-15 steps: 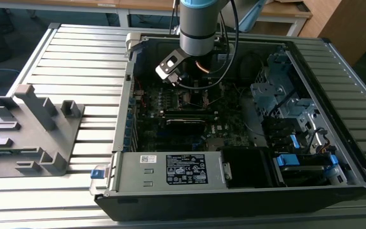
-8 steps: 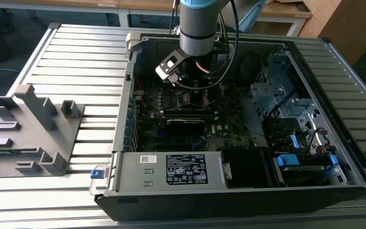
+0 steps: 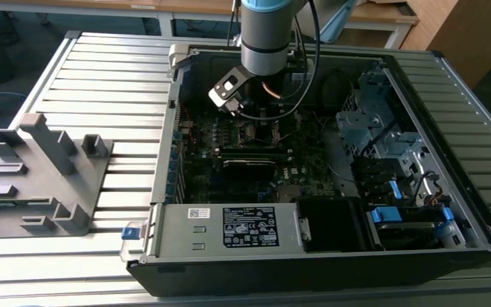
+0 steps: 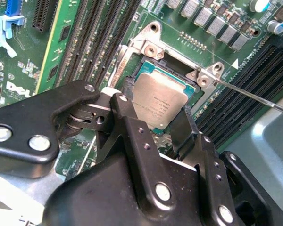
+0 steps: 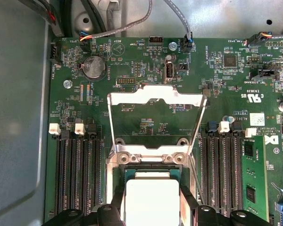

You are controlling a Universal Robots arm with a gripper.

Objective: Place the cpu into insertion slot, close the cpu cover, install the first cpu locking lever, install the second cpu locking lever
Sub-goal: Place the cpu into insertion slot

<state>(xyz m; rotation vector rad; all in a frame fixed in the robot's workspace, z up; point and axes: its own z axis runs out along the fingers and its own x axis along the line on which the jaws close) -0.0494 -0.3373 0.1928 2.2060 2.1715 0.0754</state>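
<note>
My gripper (image 3: 243,110) reaches down into the open computer case, over the motherboard. In both wrist views the pale silver cpu (image 4: 159,98) (image 5: 152,194) sits between the black fingers (image 4: 132,127), and the gripper (image 4: 154,107) (image 5: 152,207) is shut on its two opposite edges. The cpu is at the insertion slot (image 4: 148,47), level with the silver rim; whether it rests in it I cannot tell. The cpu cover (image 5: 155,96) is swung open, its silver frame standing back from the hinge edge (image 5: 151,157). A thin locking lever (image 4: 254,98) sticks out beside the slot, unlatched.
Long black memory slots (image 5: 78,174) flank the slot on both sides. A green card (image 5: 254,174) stands past one bank. In the exterior view a power supply box (image 3: 228,227) fills the near end, drive cages (image 3: 390,128) the right, and a grey fixture (image 3: 41,173) stands left of the case.
</note>
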